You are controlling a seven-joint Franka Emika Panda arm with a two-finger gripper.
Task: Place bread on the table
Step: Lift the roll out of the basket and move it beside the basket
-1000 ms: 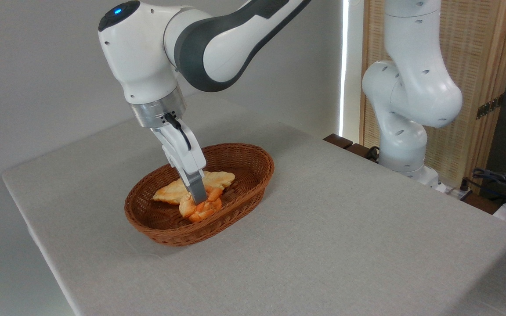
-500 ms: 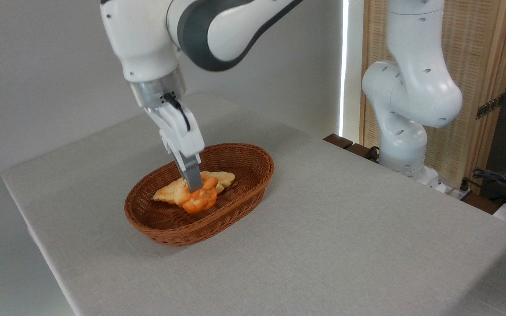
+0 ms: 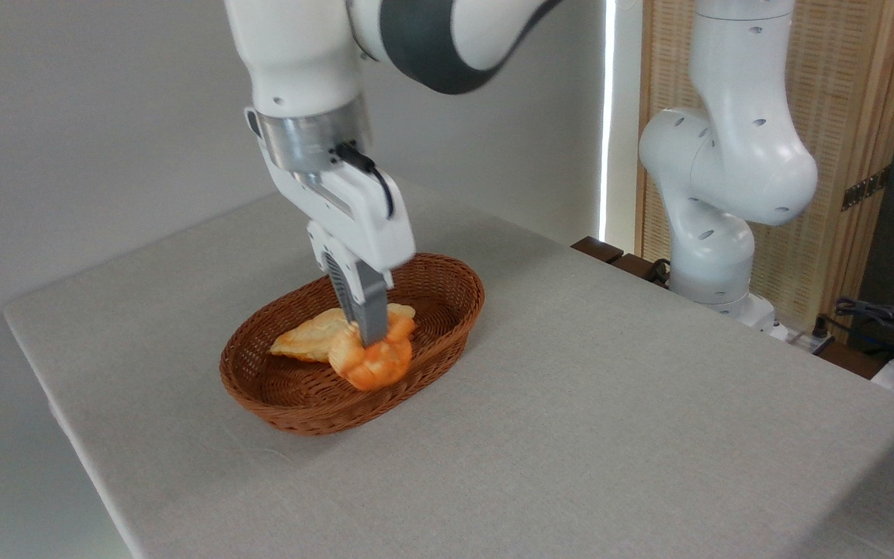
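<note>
The bread (image 3: pixel 373 362), a chunky golden-orange knotted roll, hangs just above the right inner side of the brown wicker basket (image 3: pixel 292 407). My gripper (image 3: pixel 373 339) is shut on its top, fingers pointing down; both grey fingers show, the far one partly hidden behind the near one. The grey fabric-topped table (image 3: pixel 610 419) carries the basket left of centre.
A paler, flatter leaf-shaped pastry (image 3: pixel 309 340) lies in the basket behind and left of the roll. The arm's white base (image 3: pixel 715 233) stands at the table's far right edge, with cables (image 3: pixel 878 318) and a wooden screen (image 3: pixel 843 116) beyond.
My gripper has risen and shifted right, carrying the roll up off the basket floor toward the basket's right side. The pastry stayed where it was.
</note>
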